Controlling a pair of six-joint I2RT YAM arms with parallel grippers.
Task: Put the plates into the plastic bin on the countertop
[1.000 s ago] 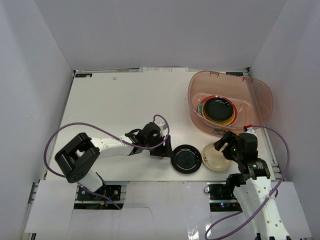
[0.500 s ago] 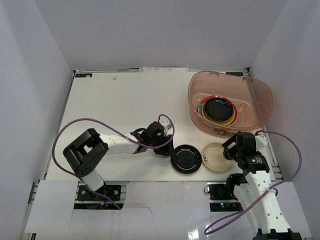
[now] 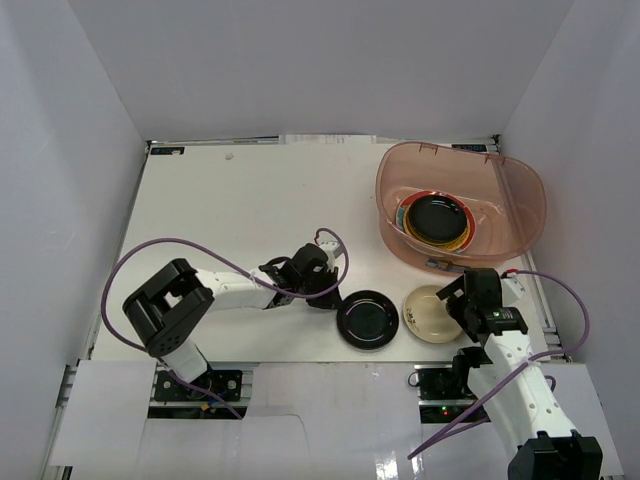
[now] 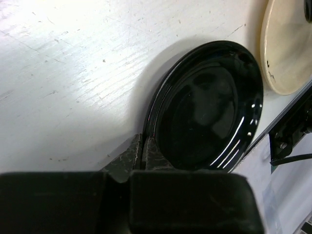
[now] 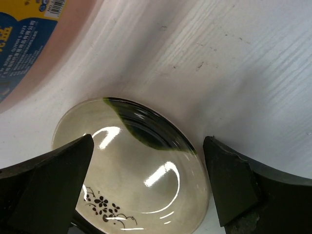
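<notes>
Half hidden, left gripper [image 4: 143, 152] clamps black plate [image 4: 207, 107]; right gripper [image 5: 146, 170] apart astride cream plate [image 5: 117, 195].

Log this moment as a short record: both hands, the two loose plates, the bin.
left hand: shut on the rim of the black plate
right hand: open, fingers either side of the cream plate
loose plates: black and cream, side by side outside the bin
bin contents: stack of plates, a black one on top
</notes>
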